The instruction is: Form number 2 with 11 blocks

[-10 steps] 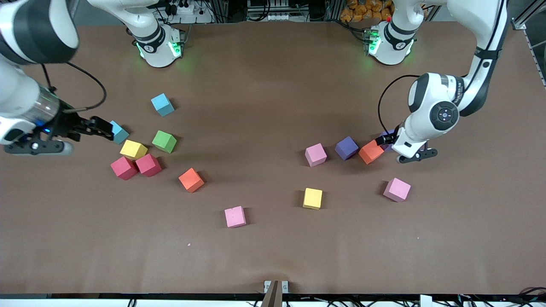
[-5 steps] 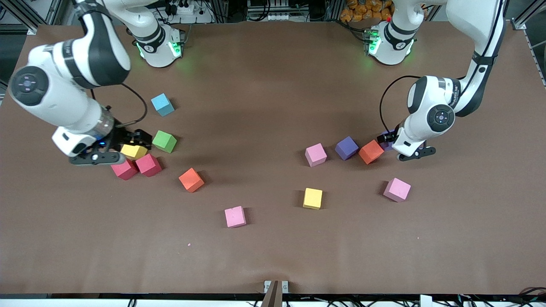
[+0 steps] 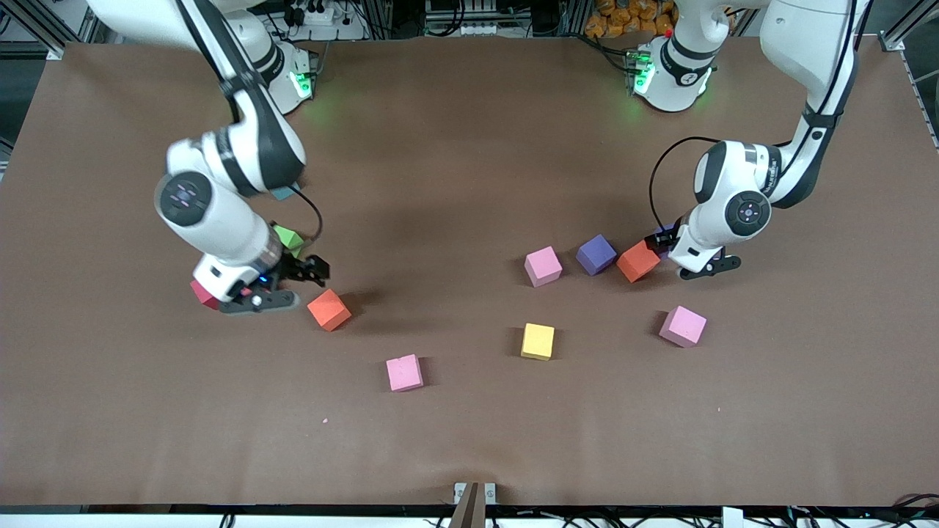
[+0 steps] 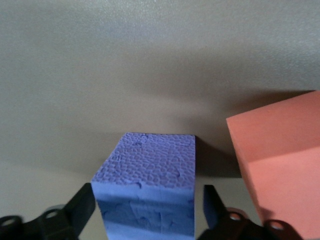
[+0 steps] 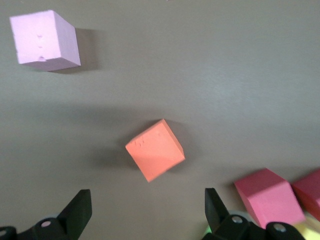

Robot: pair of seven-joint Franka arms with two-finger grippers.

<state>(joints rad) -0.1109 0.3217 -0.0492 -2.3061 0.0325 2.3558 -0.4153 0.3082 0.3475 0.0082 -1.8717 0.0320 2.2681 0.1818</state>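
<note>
A: Is any writing legible on the arms or the blocks?

B: None can be read. Green lights glow at both arm bases along the top of the brown surface (image 3: 469, 440).

A: Where is the left gripper (image 3: 664, 240)?

B: It is low at the surface, toward the left arm's end. The left wrist view shows a purple block (image 4: 150, 187) between its fingers (image 4: 77, 207), which stand just beside the block's sides; whether they press it cannot be told. An orange block (image 3: 637, 261) sits just beside that purple one, touching or nearly so.

A: And the right gripper (image 3: 304, 273)?

B: It hangs with its fingers spread wide and holding nothing, over the surface just beside a second orange block (image 3: 329, 309). The right arm stands in the way of the cluster there: only a corner of the green block (image 3: 290, 238), an edge of a red block (image 3: 199, 294) and a sliver of a light-blue cube (image 3: 282, 193) show in the front view. The right wrist view shows two red blocks (image 5: 265, 196) side by side.

A: What else lies about?

B: Another purple block (image 3: 596, 254) and a pink block (image 3: 543, 266) lie in a loose row with the first orange one. Nearer the front camera are a yellow block (image 3: 538, 341), a pink block (image 3: 683, 325) and a third pink block (image 3: 404, 372), all well apart. No digit has been formed yet.
</note>
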